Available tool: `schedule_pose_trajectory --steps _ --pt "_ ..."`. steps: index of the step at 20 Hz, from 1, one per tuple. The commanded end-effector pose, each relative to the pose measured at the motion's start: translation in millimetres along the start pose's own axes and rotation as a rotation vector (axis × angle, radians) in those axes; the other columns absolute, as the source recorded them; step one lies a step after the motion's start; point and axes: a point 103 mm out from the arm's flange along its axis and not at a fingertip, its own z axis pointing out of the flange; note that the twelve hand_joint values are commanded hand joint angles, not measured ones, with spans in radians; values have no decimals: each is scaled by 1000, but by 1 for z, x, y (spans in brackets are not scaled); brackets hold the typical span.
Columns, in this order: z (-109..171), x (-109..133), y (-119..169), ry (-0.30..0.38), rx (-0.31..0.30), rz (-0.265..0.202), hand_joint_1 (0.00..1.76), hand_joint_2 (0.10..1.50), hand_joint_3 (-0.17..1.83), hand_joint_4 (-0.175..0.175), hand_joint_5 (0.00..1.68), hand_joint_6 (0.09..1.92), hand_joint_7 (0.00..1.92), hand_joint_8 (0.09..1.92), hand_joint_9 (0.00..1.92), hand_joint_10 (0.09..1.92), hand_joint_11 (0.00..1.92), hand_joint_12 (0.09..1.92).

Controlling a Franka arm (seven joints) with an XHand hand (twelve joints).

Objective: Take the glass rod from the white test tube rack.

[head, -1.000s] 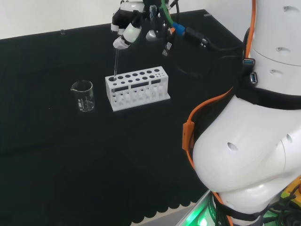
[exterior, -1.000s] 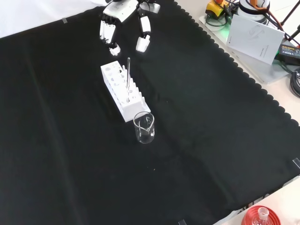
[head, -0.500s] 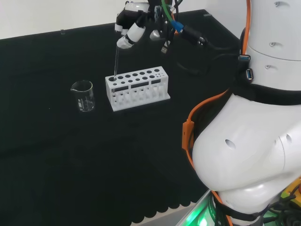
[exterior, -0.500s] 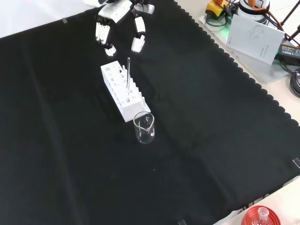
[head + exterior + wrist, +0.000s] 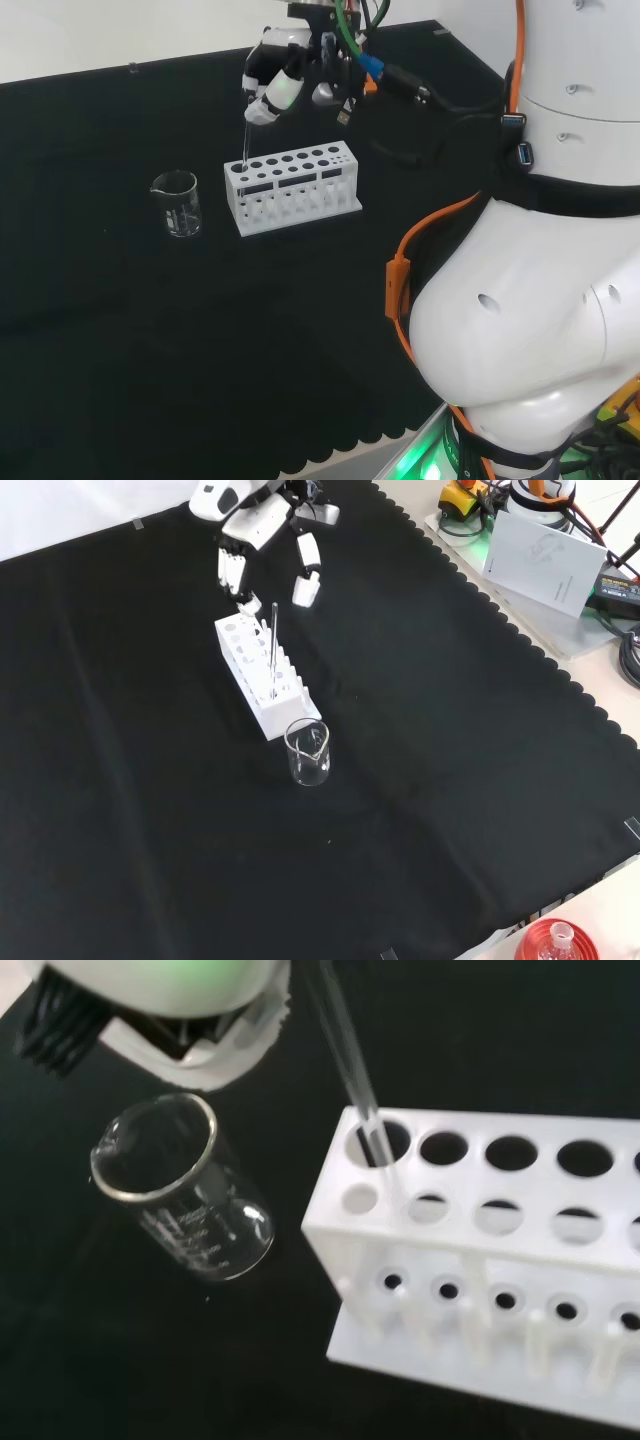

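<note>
Approach step. Glass rod point(image 5: 272, 645) upright in end hole of white test tube rack point(image 5: 262, 675), beside beaker point(image 5: 308, 752). Robot hand point(image 5: 262, 535) above rod top, fingers spread, holding nothing. Next: lower, pinch rod top, lift straight.

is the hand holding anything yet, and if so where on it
Nothing is held yet. The hand hangs above the white test tube rack with its fingers spread to either side of the glass rod's top, not closed on it.
</note>
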Motion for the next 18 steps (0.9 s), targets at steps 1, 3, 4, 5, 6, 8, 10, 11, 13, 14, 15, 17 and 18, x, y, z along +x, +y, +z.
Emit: schedule_pose_trajectory --steps 1,3,4,5,6,8,10,11,13,14,15,17,18 --pt "13 13 1 17 19 -5 959 518 636 -175 476 952 807 852 872 780 769 1253" --pt "15 16 2 16 19 -12 959 520 636 -175 483 953 810 851 874 779 771 1253" --pt "15 17 2 15 16 -15 961 524 634 -175 501 948 820 845 879 775 778 1249" --pt "14 19 3 15 11 -19 965 530 631 -175 527 940 832 835 889 768 788 1243" --pt "14 20 3 16 7 -22 969 537 627 -175 560 929 846 825 901 759 799 1237" --pt "11 17 -2 14 -8 -25 986 554 621 -175 650 899 890 801 941 735 835 1219" --pt "11 19 1 1 -12 -28 1005 567 617 -175 738 862 937 771 985 703 878 1200" --pt "12 19 3 0 -13 -29 1013 571 617 -175 775 844 958 757 1009 686 899 1191" --pt "13 19 5 2 -12 -33 1027 576 618 -175 829 819 993 735 1053 656 940 1177" --pt "13 19 6 2 -11 -37 1032 576 620 -175 850 810 1007 727 1071 644 959 1169" --pt "14 18 6 2 -13 -39 1035 576 622 -175 868 801 1022 718 1088 630 978 1160" --pt "15 17 7 4 -17 -41 1039 575 625 -175 901 789 1051 704 1115 612 1007 1150" --pt "15 17 8 3 -20 -42 1041 575 627 -175 914 784 1064 698 1126 605 1016 1147"
